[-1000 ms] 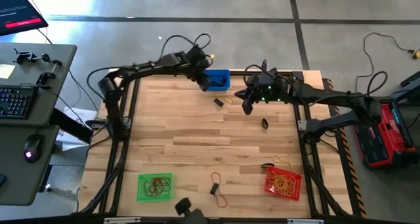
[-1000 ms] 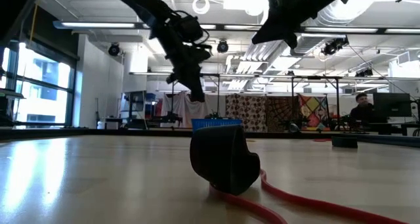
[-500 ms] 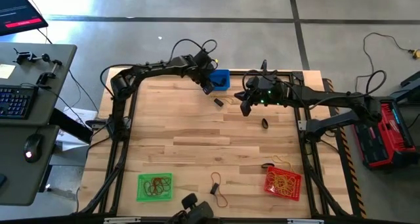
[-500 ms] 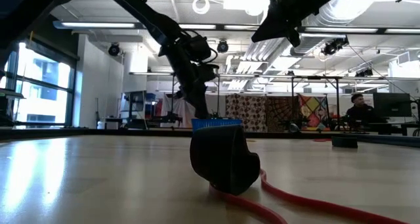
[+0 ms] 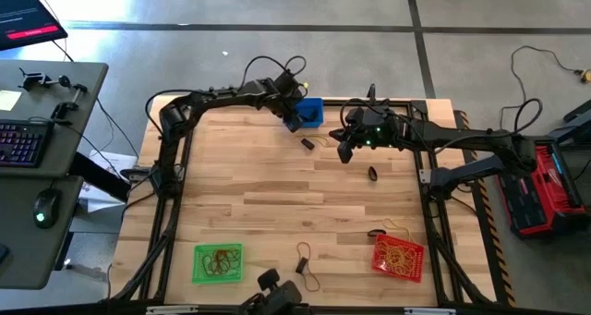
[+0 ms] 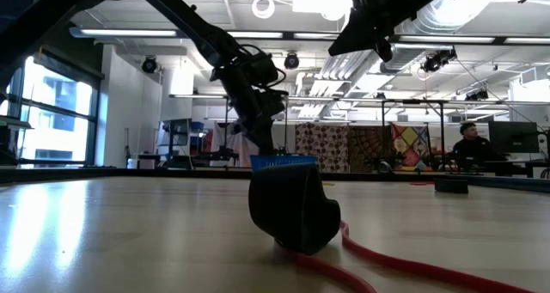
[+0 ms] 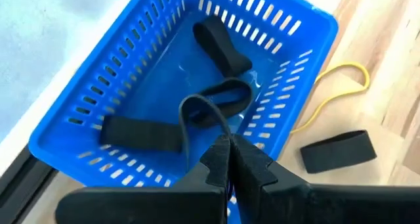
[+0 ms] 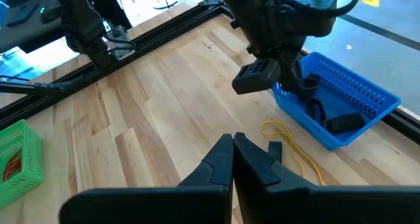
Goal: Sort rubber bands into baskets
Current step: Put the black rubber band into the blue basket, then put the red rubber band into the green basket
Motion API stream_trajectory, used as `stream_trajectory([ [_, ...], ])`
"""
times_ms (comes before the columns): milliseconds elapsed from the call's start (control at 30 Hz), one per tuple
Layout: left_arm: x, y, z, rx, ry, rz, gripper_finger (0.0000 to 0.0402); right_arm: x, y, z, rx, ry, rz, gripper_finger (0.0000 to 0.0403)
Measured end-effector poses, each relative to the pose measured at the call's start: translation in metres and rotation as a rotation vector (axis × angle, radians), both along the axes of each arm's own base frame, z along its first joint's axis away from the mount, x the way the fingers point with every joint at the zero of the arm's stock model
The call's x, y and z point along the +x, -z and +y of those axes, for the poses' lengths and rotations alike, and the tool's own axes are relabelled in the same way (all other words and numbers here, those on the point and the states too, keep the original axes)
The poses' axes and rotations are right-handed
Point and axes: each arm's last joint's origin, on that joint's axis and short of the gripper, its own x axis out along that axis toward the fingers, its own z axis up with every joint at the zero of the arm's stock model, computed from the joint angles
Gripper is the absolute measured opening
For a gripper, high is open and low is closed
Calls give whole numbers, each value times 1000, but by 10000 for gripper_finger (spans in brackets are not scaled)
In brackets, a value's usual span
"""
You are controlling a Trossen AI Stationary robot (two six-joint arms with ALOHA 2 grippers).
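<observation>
A pale wooden plank table (image 5: 277, 204) framed by black rails is sitting on a grey concrete floor (image 5: 231, 10), with a grey desk carrying a keyboard (image 5: 23, 141) and a mouse (image 5: 44, 207) off to one side and a red case (image 5: 545, 190) on the floor at the other. The left gripper (image 7: 230, 159) is hanging over the blue basket (image 7: 118, 79) at the table's far edge, its fingers pressed together and pinching a black rubber band (image 7: 197, 115) that is curling up from the tips; three more black bands are lying inside the basket. Just outside it, on the wood, a yellow band (image 7: 331, 86) and a black band (image 7: 338, 150) are lying near each other. The right gripper (image 8: 233, 148) is hovering above the table near the blue basket with its fingers pressed together and nothing between them. At the near edge, the green basket (image 5: 218, 262) is holding dark reddish bands and the red basket (image 5: 399, 256) yellow ones — well apart, with a few loose bands (image 5: 305, 264) lying between them. In the low view, a large room with ceiling ducts, tall windows and patterned hangings is showing behind the table, and a person (image 6: 471, 143) is sitting at a monitor far back.
</observation>
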Motion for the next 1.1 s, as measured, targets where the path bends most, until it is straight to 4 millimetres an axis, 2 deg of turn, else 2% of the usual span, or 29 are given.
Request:
stream_trajectory([
  [433, 1, 3, 3, 21, 17, -3, 7, 0, 0, 0, 0, 0, 0, 0],
  [933, 1, 3, 3, 40, 34, 10, 92, 0, 0, 0, -5, 10, 2, 0],
  [1100, -2, -9, 2, 64, 30, -6, 103, 0, 0, 0, -7, 9, 3, 0],
])
